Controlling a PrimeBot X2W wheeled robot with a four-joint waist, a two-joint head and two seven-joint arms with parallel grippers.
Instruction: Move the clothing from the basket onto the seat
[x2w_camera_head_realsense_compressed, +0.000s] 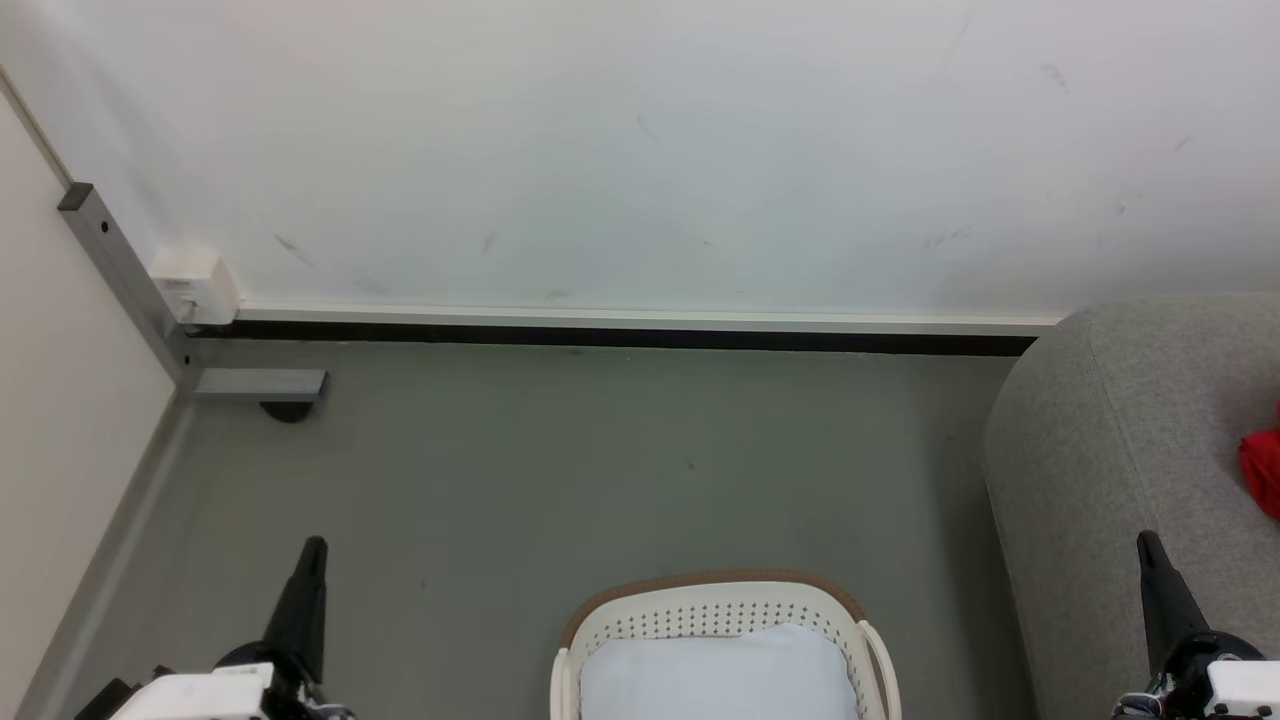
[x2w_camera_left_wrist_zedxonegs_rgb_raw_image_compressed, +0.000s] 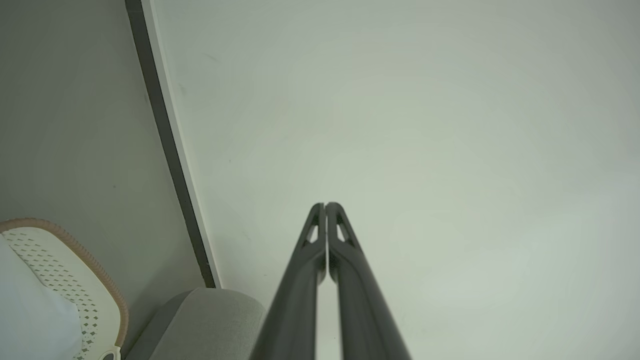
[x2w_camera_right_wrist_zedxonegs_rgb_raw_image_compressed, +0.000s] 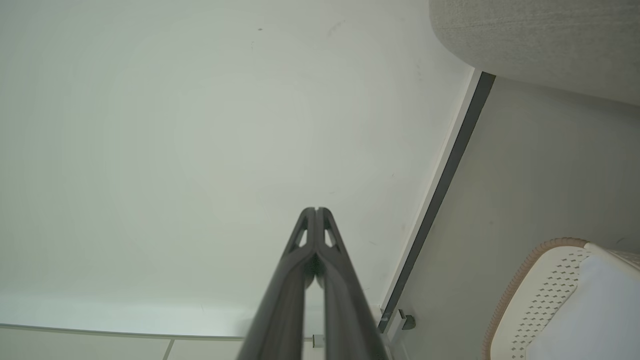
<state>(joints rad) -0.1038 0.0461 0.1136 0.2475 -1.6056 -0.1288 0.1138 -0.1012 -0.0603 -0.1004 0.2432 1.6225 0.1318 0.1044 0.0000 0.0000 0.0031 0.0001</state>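
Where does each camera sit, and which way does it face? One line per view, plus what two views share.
Head view: on the head, facing forward and down at floor, wall, basket, sofa with red clothing; left jaws, right jaws at lower corners.
Left wrist view: on the left wrist, facing the wall along shut left jaws; basket lower left.
Right wrist view: on the right wrist, facing the wall along shut right jaws; basket lower right.
Shared: both wrist views show basket, sofa, skirting.

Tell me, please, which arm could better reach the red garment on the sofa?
Probably right: the right tool is by the sofa near the red garment; the left tool is beyond the laundry basket.
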